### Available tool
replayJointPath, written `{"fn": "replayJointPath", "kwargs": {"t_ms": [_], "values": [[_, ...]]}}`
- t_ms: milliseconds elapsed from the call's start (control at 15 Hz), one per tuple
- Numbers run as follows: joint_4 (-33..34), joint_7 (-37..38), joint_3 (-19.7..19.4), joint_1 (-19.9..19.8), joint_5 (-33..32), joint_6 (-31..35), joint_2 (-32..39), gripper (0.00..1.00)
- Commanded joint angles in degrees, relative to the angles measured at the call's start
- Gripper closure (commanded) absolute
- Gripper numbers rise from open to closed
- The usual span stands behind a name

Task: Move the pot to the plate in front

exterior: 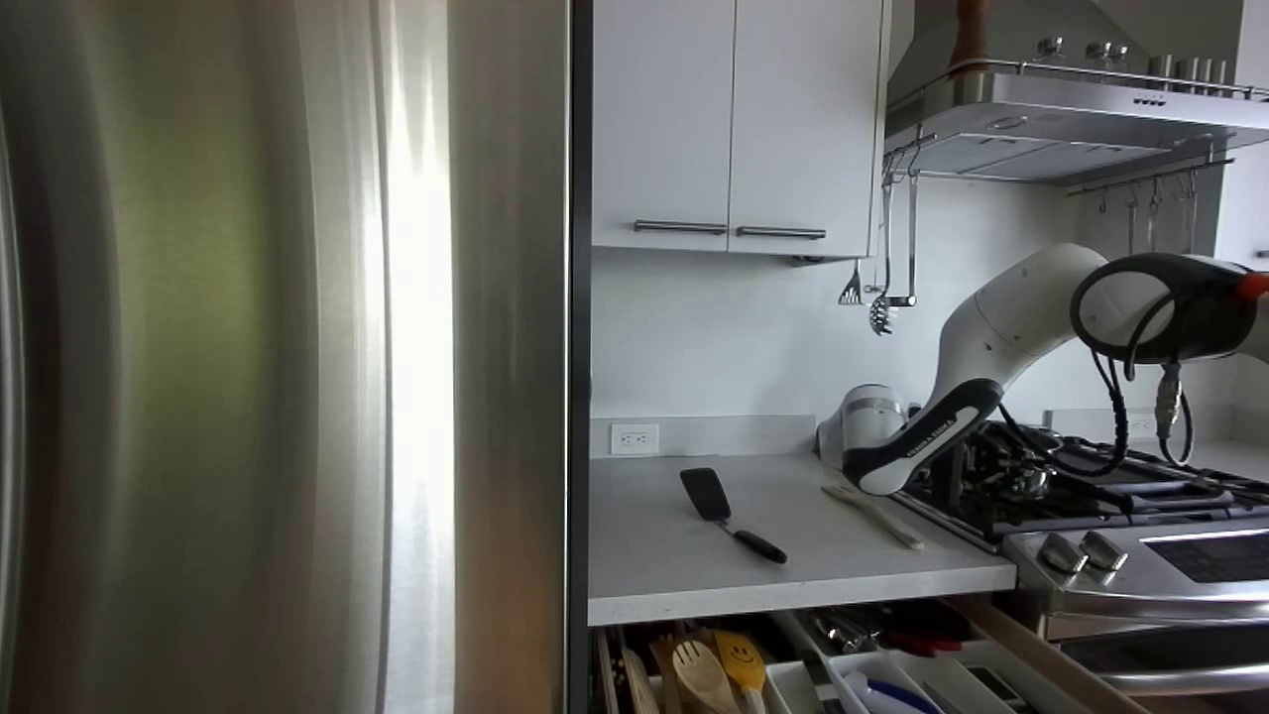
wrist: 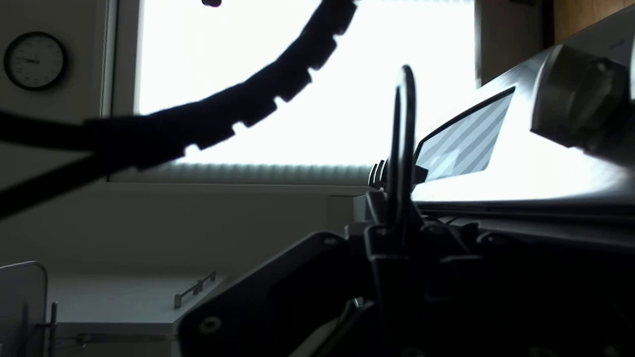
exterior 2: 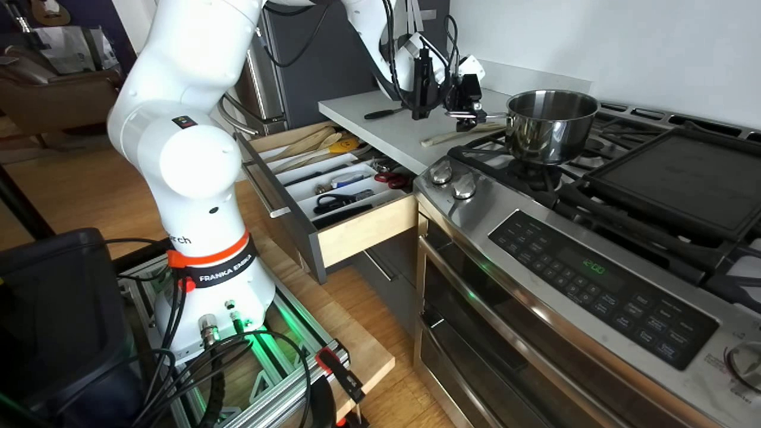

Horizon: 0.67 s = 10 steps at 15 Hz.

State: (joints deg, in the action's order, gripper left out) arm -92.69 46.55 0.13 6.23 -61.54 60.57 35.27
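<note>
The pot (exterior 2: 550, 134) is a shiny round steel pot, upright over the near-left part of the gas cooktop in an exterior view. Its handle points towards my gripper (exterior 2: 468, 119), which is shut on it. In the wrist view the handle (wrist: 404, 134) stands up from between the dark fingers (wrist: 397, 233), and the pot's body is hidden. A burner (exterior 2: 532, 173) with a black grate shows just below the pot's bottom. The pot seems slightly above the grate, but I cannot tell for certain. In an exterior view the arm crosses in front of the cooktop (exterior: 1140, 491).
A black griddle (exterior 2: 684, 175) lies right of the pot on the grates. A wooden utensil (exterior: 877, 516) and a black spatula (exterior: 706, 493) lie on the counter. An open drawer (exterior 2: 371, 229) of utensils juts out beside the stove. Knobs (exterior 2: 464, 185) line the stove's front. A range hood (exterior: 1081, 109) hangs above.
</note>
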Motion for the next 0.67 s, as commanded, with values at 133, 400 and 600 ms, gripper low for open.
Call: {"fn": "replayJointPath", "kwargs": {"t_ms": [133,400,600], "values": [[1.7,0.0,-0.7,0.8,-1.8,-2.2,1.5,0.98],[2.2,-0.6,-0.9,0.6,-1.8,-2.2,1.9,0.98],[2.3,-1.1,-0.9,0.5,-1.7,-2.1,2.0,0.68]]}}
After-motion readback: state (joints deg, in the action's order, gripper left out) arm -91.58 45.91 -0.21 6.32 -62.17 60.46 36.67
